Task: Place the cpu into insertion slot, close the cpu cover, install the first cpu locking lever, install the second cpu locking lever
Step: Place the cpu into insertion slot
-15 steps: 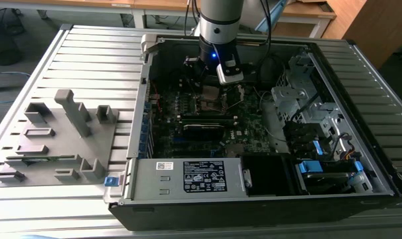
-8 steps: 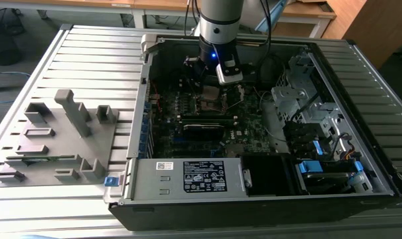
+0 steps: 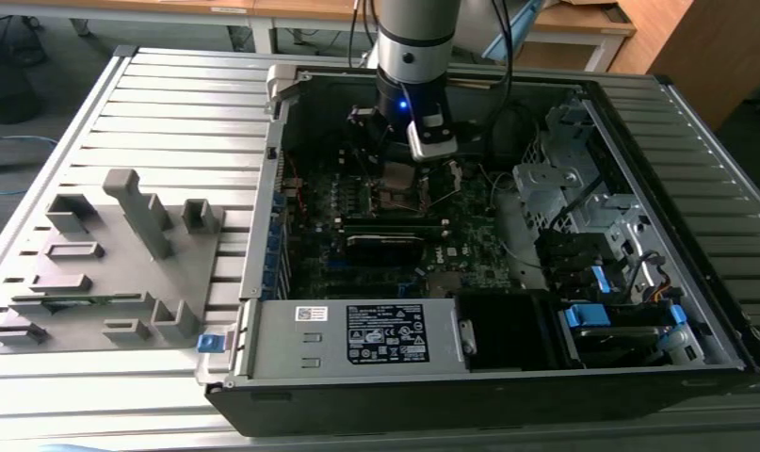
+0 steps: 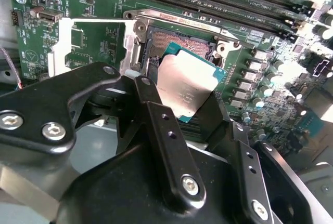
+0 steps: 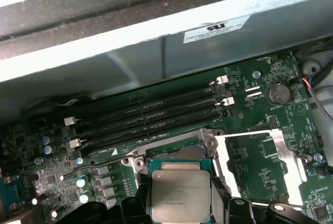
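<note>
The cpu [image 4: 187, 86] between fingers [image 4: 162, 125], tilted over insertion slot [image 4: 177, 42]; cpu cover [image 4: 58, 52] alongside.

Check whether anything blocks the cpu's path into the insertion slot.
Nothing visible does. The flat silver-grey square cpu hangs tilted over the black square insertion slot, and the silvery metal cpu cover lies swung open aside.

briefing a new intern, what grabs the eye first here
The silver cpu, tilted in the gripper over the insertion slot, stands out in the second wrist view. Beside it the cpu cover lies flipped open. In the exterior view the arm reaches into the open computer case.
</note>
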You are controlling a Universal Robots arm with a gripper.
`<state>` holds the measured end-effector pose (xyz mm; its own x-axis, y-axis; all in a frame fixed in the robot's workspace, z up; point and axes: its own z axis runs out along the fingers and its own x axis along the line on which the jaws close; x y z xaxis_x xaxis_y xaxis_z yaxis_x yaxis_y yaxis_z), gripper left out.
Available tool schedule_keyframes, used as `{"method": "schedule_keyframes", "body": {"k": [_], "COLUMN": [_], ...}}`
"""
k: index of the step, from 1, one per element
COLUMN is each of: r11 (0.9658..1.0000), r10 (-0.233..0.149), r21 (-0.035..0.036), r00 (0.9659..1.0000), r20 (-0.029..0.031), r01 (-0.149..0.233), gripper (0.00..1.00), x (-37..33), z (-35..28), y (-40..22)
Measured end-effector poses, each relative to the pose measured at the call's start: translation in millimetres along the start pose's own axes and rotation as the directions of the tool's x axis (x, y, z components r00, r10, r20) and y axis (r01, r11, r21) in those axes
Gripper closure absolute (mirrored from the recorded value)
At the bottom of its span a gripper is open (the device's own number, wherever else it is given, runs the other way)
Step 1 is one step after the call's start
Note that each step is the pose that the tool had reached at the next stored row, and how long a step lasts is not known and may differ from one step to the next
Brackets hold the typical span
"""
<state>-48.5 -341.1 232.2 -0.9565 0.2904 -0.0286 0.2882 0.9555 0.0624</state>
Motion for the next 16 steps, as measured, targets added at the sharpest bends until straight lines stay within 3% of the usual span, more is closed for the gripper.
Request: {"method": "schedule_keyframes", "body": {"k": [4, 7, 11, 15, 16], "r11": [0.9981, 0.9931, 0.9821, 0.9673, 0.9667], "r10": [0.062, 0.117, 0.188, 0.254, 0.256], "r21": [0.0016, 0.0030, 0.0044, 0.0053, 0.0054], "r00": [0.9981, 0.9931, 0.9821, 0.9672, 0.9666], "r20": [0.0039, 0.0074, 0.0122, 0.0167, 0.0168], "r01": [-0.062, -0.117, -0.188, -0.254, -0.256], "gripper": [0.46, 0.46, 0.46, 0.46, 0.46], "x": [0.0, 0.0, 0.1, 0.1, 0.1], "z": [0.6, 1.1, 1.8, 2.3, 2.3], "y": [0.0, -0.1, -0.1, -0.2, -0.2]}}
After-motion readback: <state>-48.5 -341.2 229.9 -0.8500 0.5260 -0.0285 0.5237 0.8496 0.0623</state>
